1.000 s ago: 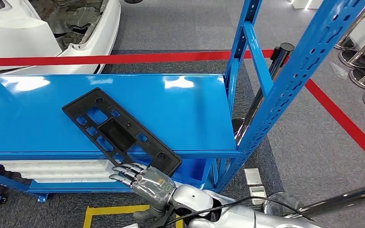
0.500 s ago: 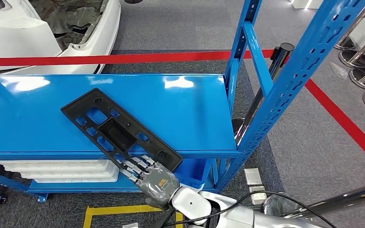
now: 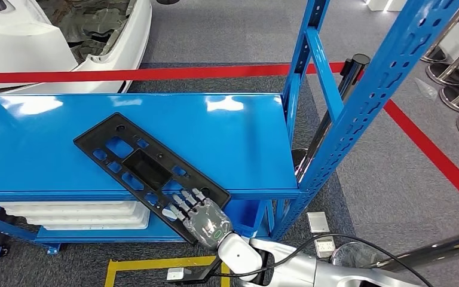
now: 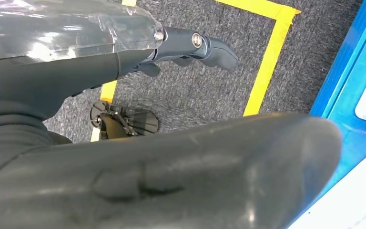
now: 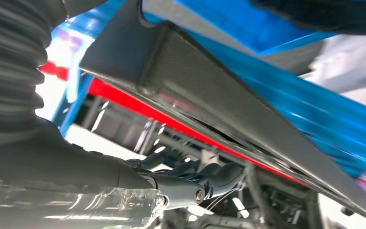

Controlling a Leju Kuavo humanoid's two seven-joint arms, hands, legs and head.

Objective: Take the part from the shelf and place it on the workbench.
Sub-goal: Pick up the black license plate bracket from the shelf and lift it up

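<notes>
right hand nearest, reaching up from below at shelf front edge, fingers laid flat over top of near end of black part. right wrist view looks up at part's underside with thumb below it and apart, not touching. so part sits between fingers above and thumb below, but can't tell if it's clamped yet; looks like grasp being formed, not a firm hold

left hand hangs low over grey carpet by yellow floor tape, fingers extended, nothing in it, idle, well apart from part

part: one long flat black plastic panel with cutouts, lying diagonal on blue shelf top deck, near end overhanging front edge. judgement: overhang is why hand comes from below, gives thumb room under the edge. far end well back on deck toward left

below deck, white moulded parts stacked on lower level, count unclear, at least two layers

further back: one red barrier belt strung above floor behind shelf, another running off right. white car body panel far left. chrome stanchion bases far right, at least three

counts: one part, one shelf unit, two hands. workbench not identifiable, task at pick stage, nothing lifted yet
</notes>
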